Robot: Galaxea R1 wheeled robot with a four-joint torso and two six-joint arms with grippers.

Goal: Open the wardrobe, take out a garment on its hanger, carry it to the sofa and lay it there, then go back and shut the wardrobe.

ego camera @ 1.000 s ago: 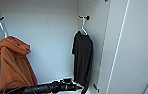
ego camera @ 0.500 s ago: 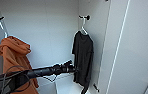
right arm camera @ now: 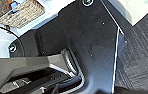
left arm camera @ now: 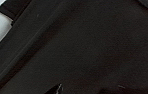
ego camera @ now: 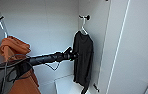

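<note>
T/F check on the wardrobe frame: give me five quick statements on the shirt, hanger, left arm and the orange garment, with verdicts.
1. The black shirt hangs on a white hanger inside the open wardrobe. True.
2. The left tool is at the orange garment. False: it is at the black shirt's edge, about mid-height.
3. The hanger is hooked on a dark peg on the wardrobe's side wall. True.
4. The black shirt lies on the wardrobe floor. False: it hangs off the hanger, well above the floor.
5. The orange garment is to the left of the black shirt in the head view. True.
</note>
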